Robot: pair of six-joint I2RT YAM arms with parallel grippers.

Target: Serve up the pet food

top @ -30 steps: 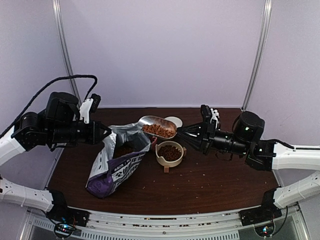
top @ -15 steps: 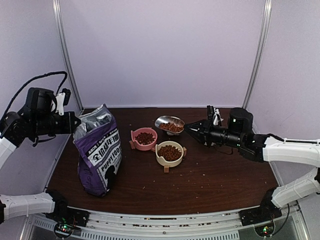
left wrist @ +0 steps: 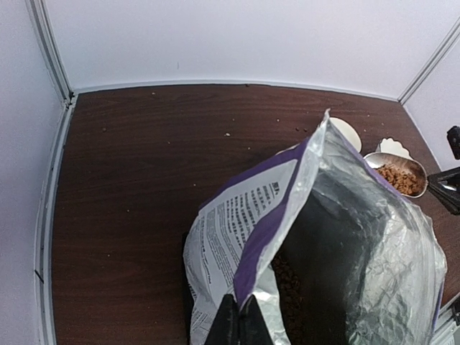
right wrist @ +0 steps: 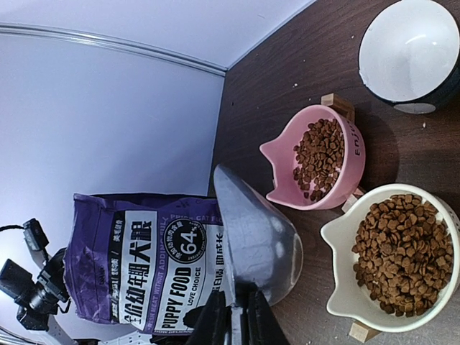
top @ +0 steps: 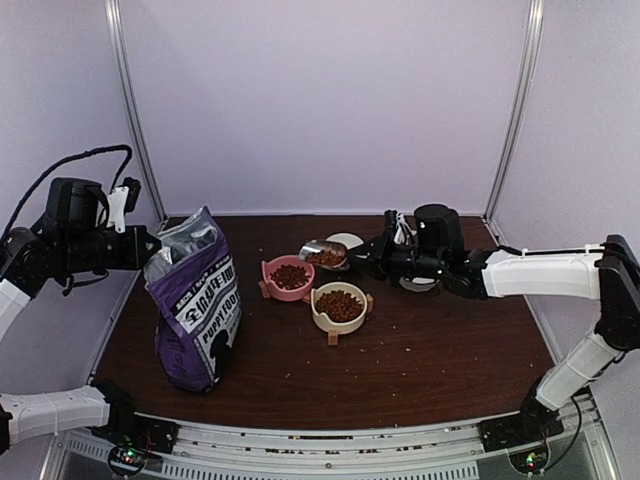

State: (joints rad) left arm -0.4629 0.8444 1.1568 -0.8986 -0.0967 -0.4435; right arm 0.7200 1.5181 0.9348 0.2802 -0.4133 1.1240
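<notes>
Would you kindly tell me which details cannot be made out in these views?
Right wrist: the silver metal scoop shows only its underside, so its load is hidden.
Left wrist: the purple-and-white foil bag blocks the pink bowl and cream bowl; its dark interior hides how much reddish-brown kibble remains.
Top external: the white bowl sits partly behind the scoop.

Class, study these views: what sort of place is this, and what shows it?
Probably a robotics test booth, not a home: plain walls and metal posts enclose a table, a left arm and right arm are bolted at its edge, and a bag, pink bowl and cream bowl sit on it.
</notes>
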